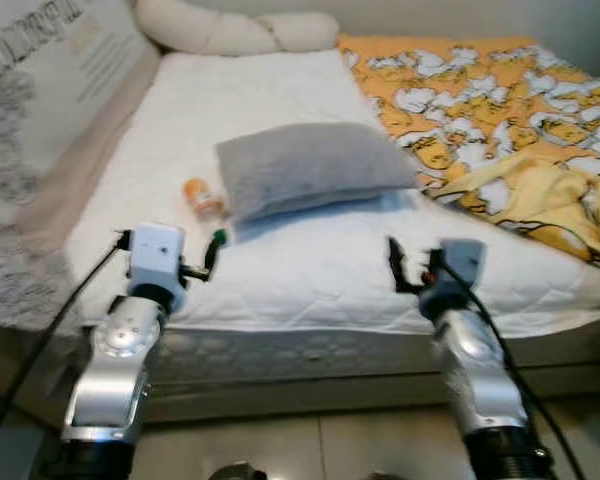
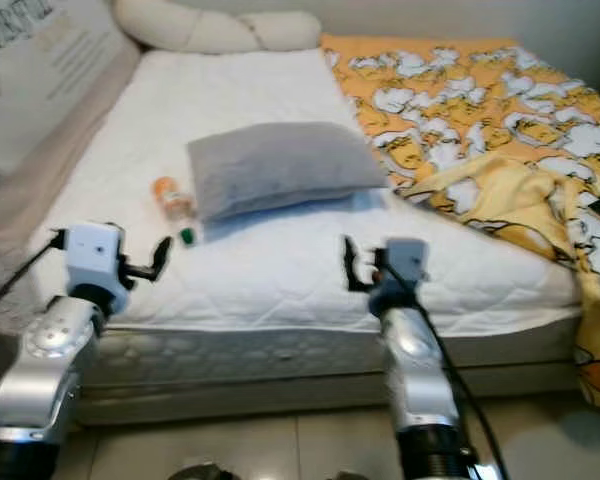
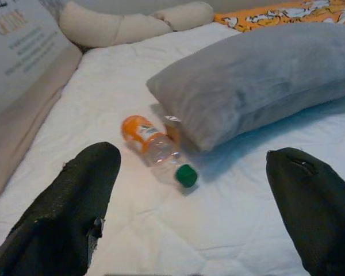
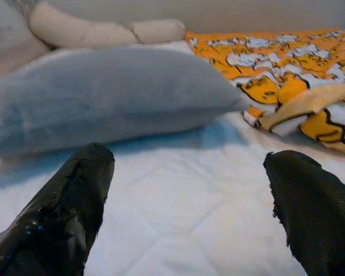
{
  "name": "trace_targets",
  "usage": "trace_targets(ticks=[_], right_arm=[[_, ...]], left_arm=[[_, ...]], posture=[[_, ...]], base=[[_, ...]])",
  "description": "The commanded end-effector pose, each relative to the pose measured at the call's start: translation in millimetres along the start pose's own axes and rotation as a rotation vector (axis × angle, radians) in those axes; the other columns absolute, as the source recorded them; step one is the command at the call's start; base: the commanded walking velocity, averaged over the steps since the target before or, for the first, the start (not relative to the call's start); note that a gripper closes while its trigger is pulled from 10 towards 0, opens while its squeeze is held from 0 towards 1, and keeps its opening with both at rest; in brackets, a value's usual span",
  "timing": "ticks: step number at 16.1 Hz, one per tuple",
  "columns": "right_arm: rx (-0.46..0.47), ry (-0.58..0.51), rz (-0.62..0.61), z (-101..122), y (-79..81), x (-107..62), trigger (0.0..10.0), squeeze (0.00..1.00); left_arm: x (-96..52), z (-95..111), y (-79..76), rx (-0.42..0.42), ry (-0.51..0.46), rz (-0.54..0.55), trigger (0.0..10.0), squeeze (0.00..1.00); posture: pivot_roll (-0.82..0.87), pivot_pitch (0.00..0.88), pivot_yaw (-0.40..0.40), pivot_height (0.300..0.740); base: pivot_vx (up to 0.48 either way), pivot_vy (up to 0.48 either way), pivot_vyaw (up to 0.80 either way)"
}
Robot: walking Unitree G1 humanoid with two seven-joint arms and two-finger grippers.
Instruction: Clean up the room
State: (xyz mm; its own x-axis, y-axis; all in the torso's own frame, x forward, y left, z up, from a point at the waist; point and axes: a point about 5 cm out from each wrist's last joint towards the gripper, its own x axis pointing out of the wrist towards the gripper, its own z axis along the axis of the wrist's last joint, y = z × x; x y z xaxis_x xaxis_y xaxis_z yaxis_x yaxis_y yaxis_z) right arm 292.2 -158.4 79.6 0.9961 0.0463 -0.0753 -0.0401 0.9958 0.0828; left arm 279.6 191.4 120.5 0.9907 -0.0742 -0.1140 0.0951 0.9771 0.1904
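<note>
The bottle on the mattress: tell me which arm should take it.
Left, probably. The bottle lies beside the grey pillow on the robot's left, just ahead of the open left gripper. The right gripper faces bare mattress.

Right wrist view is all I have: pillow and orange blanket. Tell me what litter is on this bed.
Observer: A bottle lies on its side on the mattress, against the pillow's left edge.
Operator: Describe it.
Observer: Clear plastic, orange label, green cap pointing toward the bed's near edge.
Operator: Say which end effector is closer.
Observer: The left end effector, open, is aimed at the bottle. The right end effector, also open, hovers over bare mattress in front of the pillow.
</note>
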Motion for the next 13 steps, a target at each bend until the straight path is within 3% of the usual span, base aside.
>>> trace_targets(ticks=[1,4,10,13], right_arm=[[0.020,-0.019,0.007,3.5,2.8,1.5,10.0,1.00],[0.021,-0.015,0.012,4.1,4.8,2.5,10.0,1.00],[0.019,0.003,0.065,5.2,13.1,4.9,10.0,1.00],[0.018,0.011,0.049,3.7,9.4,4.4,10.0,1.00]], left_arm=[[-0.6,2.8,3.4,0.012,-0.004,0.012,10.0,0.00],[0.0,3.3,5.0,0.009,-0.003,0.019,10.0,0.00],[2.4,4.4,4.7,0.017,-0.005,0.019,10.0,0.00],[1.7,4.3,3.1,0.024,-0.009,0.015,10.0,0.00]], posture=[[-0.02,0.000,-0.002,0.740],[-0.02,0.000,-0.001,0.740],[-0.02,0.000,-0.021,0.740],[-0.02,0.000,-0.013,0.740]], base=[[0.000,0.326,0.00],[0.000,0.285,0.00],[0.000,0.000,0.00],[0.000,0.000,0.00]])
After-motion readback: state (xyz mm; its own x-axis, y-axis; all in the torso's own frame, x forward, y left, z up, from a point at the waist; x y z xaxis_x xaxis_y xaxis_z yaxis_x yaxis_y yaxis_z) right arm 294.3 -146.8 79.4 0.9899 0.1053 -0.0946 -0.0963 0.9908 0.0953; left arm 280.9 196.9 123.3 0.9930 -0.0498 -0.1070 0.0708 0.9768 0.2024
